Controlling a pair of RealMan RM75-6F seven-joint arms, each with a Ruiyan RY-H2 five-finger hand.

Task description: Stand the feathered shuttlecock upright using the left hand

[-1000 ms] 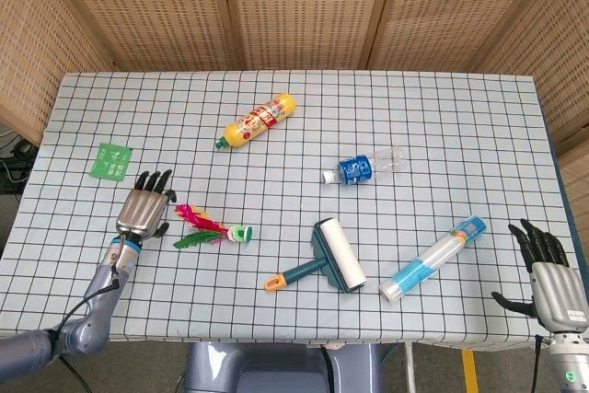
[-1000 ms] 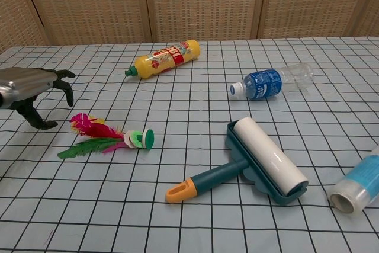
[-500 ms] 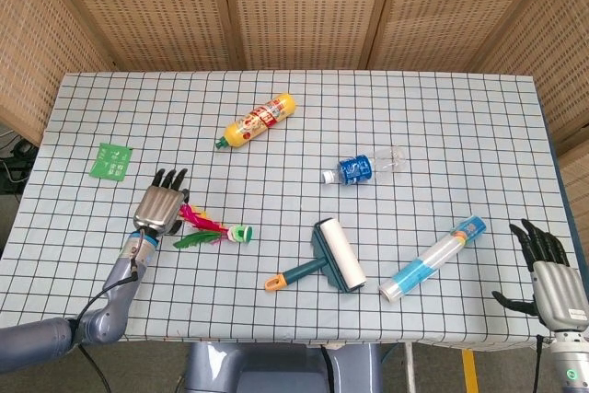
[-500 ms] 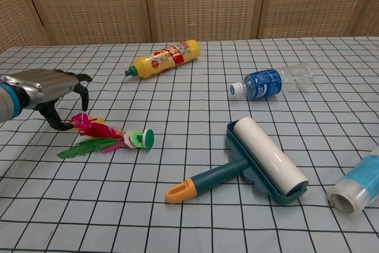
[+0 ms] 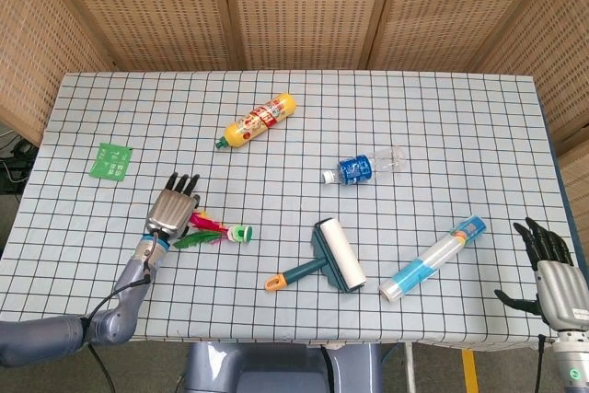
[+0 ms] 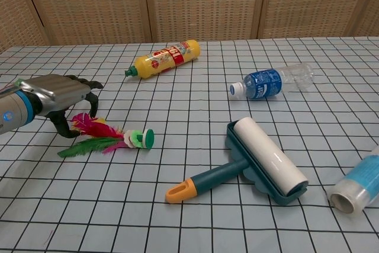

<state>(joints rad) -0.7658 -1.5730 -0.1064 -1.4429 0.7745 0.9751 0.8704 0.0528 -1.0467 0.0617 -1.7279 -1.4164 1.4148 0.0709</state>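
Observation:
The feathered shuttlecock (image 5: 219,231) (image 6: 106,137) lies on its side on the checked tablecloth, pink and green feathers pointing left, green and white base pointing right. My left hand (image 5: 174,209) (image 6: 59,95) hovers over the feather end, palm down, fingers spread and curved, holding nothing. In the chest view its fingertips (image 6: 82,117) hang just above the pink feathers. My right hand (image 5: 555,273) rests open at the table's front right corner, far from the shuttlecock; the chest view does not show it.
A yellow bottle (image 5: 257,120) lies at the back. A clear water bottle with a blue label (image 5: 363,167) lies mid-table. A teal lint roller (image 5: 327,259) lies right of the shuttlecock, and a blue and white tube (image 5: 433,258) beyond it. A green card (image 5: 111,160) sits far left.
My left hand has moved to the right and down, from beside the feathers to directly over the shuttlecock's feather end. The shuttlecock and the right hand have stayed in place.

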